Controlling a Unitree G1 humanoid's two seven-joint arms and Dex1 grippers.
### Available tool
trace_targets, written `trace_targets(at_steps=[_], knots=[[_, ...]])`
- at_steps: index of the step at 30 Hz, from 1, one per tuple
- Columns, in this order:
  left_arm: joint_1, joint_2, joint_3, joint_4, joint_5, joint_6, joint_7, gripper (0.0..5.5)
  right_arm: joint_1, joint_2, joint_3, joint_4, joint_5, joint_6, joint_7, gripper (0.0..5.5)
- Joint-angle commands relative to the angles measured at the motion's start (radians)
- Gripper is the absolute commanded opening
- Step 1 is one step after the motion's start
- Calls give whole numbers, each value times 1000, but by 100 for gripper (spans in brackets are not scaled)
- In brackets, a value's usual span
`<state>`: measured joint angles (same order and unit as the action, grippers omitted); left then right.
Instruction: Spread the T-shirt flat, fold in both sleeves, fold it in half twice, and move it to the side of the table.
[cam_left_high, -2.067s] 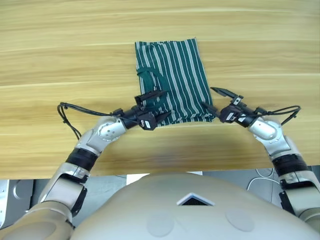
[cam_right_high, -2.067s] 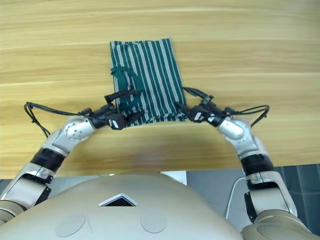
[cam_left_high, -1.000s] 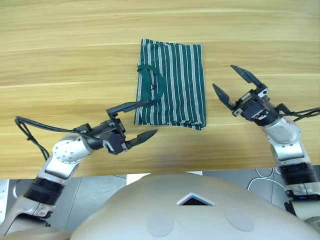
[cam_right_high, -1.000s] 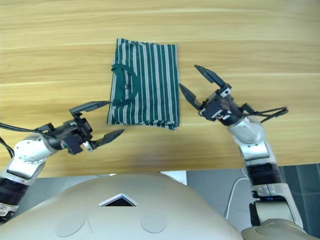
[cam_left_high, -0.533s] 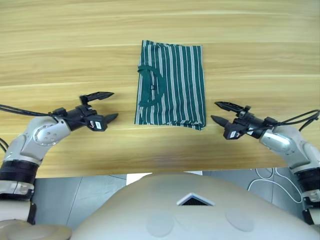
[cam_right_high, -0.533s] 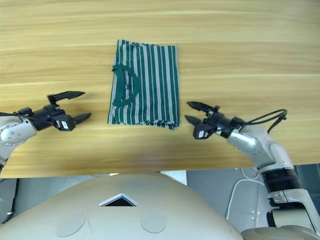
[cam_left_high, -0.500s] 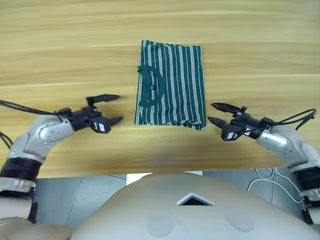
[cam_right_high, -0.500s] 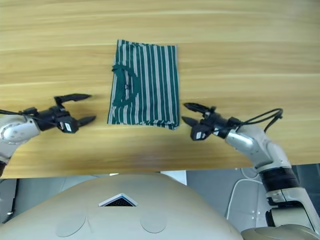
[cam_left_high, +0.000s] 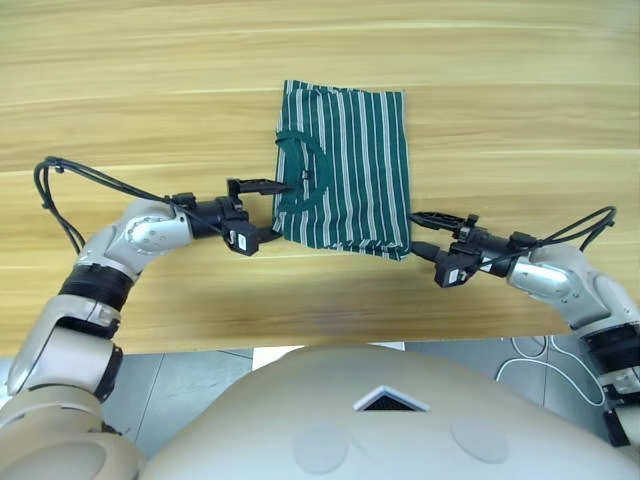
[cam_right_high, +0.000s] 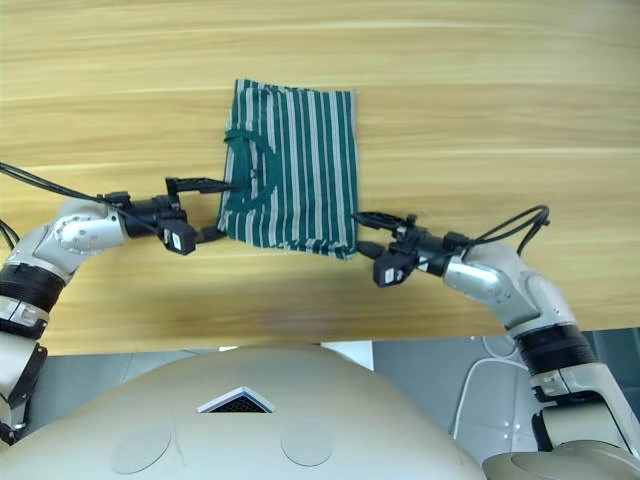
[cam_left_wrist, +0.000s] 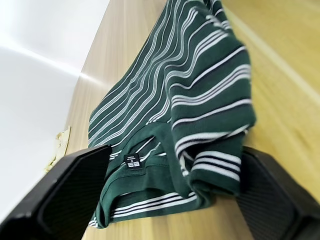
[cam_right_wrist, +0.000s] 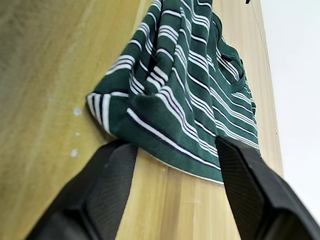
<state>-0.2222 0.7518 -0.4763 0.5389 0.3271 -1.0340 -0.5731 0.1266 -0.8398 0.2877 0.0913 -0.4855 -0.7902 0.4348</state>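
The green T-shirt (cam_left_high: 345, 165) with white stripes lies folded into a narrow rectangle on the middle of the wooden table (cam_left_high: 520, 90), collar on its left side. My left gripper (cam_left_high: 283, 209) is open at the shirt's near-left corner, one finger over the cloth edge and one just in front of it. In the left wrist view the corner of the T-shirt (cam_left_wrist: 200, 100) sits between the two black fingers (cam_left_wrist: 75, 192). My right gripper (cam_left_high: 414, 232) is open at the near-right corner. The right wrist view shows the striped T-shirt (cam_right_wrist: 185, 95) corner between its fingers (cam_right_wrist: 250, 195).
Bare wood stretches wide to the left, right and far side of the shirt. The table's near edge (cam_left_high: 300, 345) runs just behind both arms, with grey floor below it. Black cables (cam_left_high: 60, 190) loop off each forearm.
Both grippers have moved inward from the open table to the shirt's near corners, staying open. The shirt has not moved in the last second.
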Motion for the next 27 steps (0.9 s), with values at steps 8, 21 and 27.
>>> trace_targets(at_steps=[8,21,27], knots=[[116,-3,-178,-9,14,-10,-131,345,-63,15,83,33,-1,-13,69,283],[47,-36,-138,199,44,-27,-51,137,-79,22,104,59,29,-50,79,82],[94,-35,-154,122,27,-27,-65,82,-82,36,106,57,34,-46,79,2]])
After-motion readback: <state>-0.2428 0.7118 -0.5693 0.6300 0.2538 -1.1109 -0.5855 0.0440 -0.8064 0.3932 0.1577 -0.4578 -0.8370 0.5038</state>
